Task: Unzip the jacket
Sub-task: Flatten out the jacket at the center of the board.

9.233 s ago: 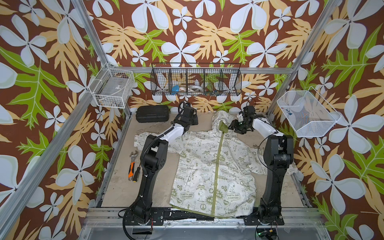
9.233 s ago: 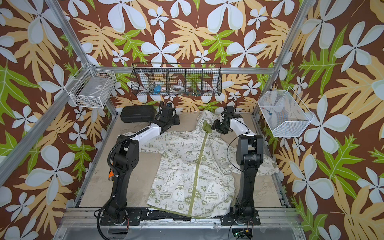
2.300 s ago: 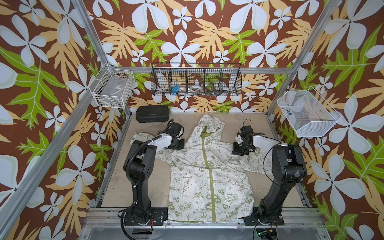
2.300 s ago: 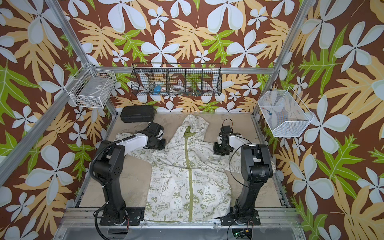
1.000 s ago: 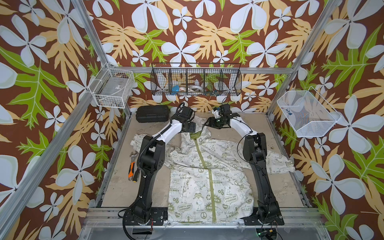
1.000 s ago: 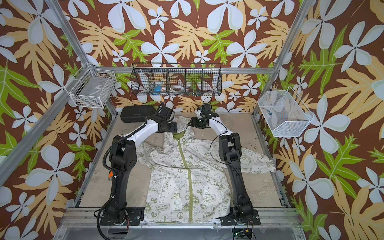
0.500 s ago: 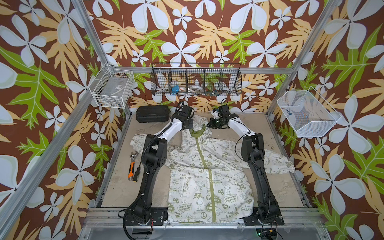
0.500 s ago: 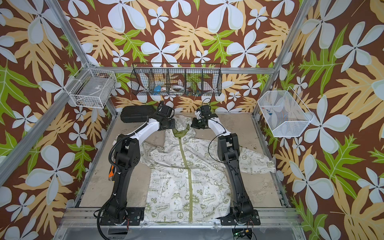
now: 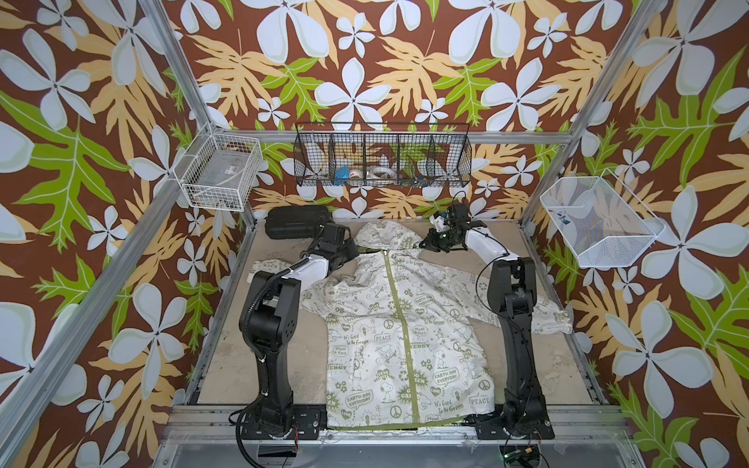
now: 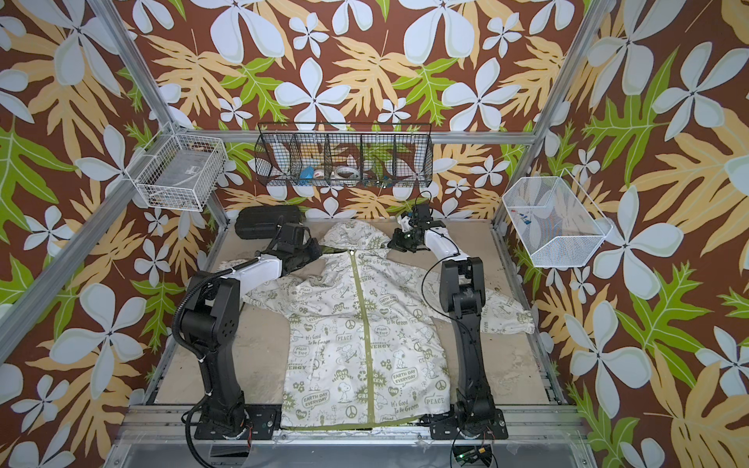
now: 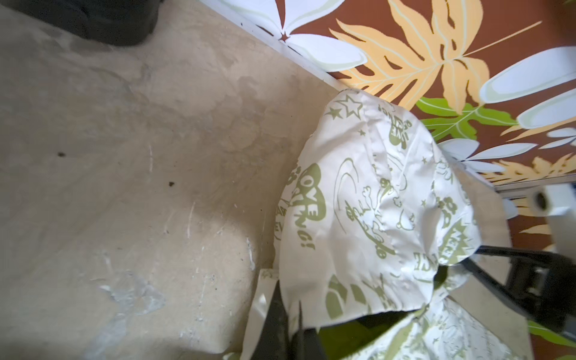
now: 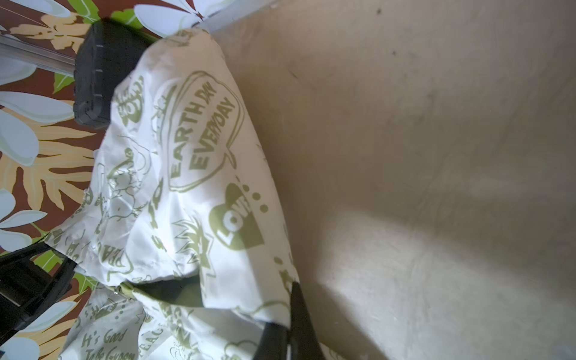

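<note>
- Both top views: high up at front edge, over the arm bases (image 9: 279, 421), facing down and toward back wall (image 9: 364, 81); far off, whole counter (image 9: 227, 356) in frame
- Left wrist: close, looks past left end effector (image 11: 290, 314) onto jacket (image 11: 374, 202) hood, back wall behind
- Right wrist: close, past right end effector (image 12: 288, 321), same hood from other side
- All four share the hood

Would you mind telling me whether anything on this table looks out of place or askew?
Only the jacket: its hem spills over the table's front edge onto the metal rail, and one sleeve runs beneath the right arm and ends crumpled near the table's side. Nothing looks spilled or damaged.
</note>
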